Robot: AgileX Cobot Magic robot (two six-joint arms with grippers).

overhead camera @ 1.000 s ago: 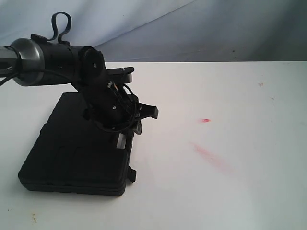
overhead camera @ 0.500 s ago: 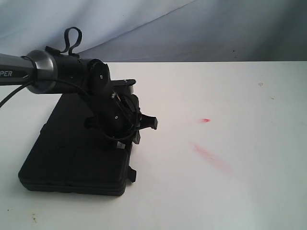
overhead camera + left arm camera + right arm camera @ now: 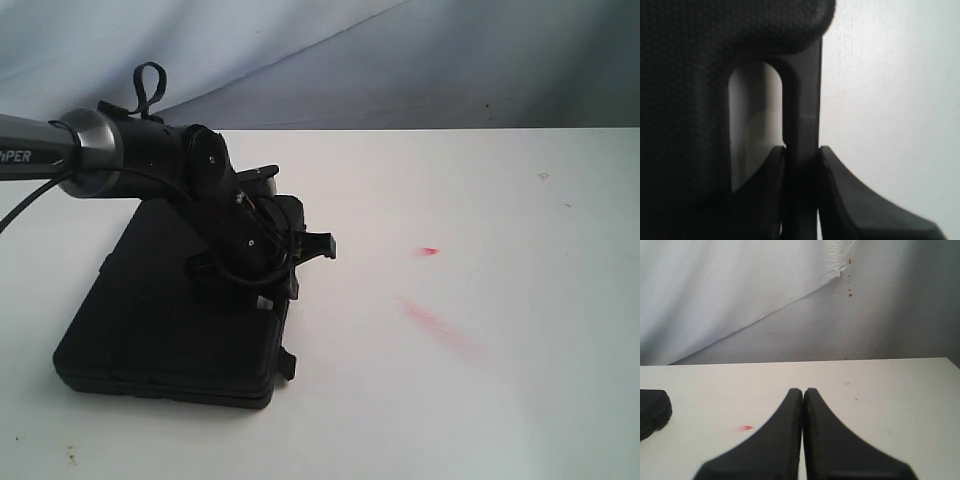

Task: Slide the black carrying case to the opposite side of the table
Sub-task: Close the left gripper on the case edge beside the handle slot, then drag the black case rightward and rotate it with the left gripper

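Observation:
The black carrying case point(image 3: 170, 320) lies flat on the left part of the white table point(image 3: 450, 400). My left gripper point(image 3: 268, 292) reaches down over the case's right edge and is shut on its handle. In the left wrist view the handle bar point(image 3: 802, 115) runs between the two fingers point(image 3: 771, 195), with the textured case body point(image 3: 685, 100) beside it. My left gripper point(image 3: 801, 155) clamps that bar. My right gripper point(image 3: 803, 392) is shut with nothing in it, hovering over the table point(image 3: 900, 400); a corner of the case point(image 3: 652, 410) shows at that view's edge.
Red smudges point(image 3: 435, 322) and a small red spot point(image 3: 428, 251) mark the tabletop right of the case. A grey cloth backdrop point(image 3: 400, 60) hangs behind the table's far edge. The right arm is outside the exterior view.
The case has slid a little to the right with my left gripper holding its handle; the left arm has moved right with it.

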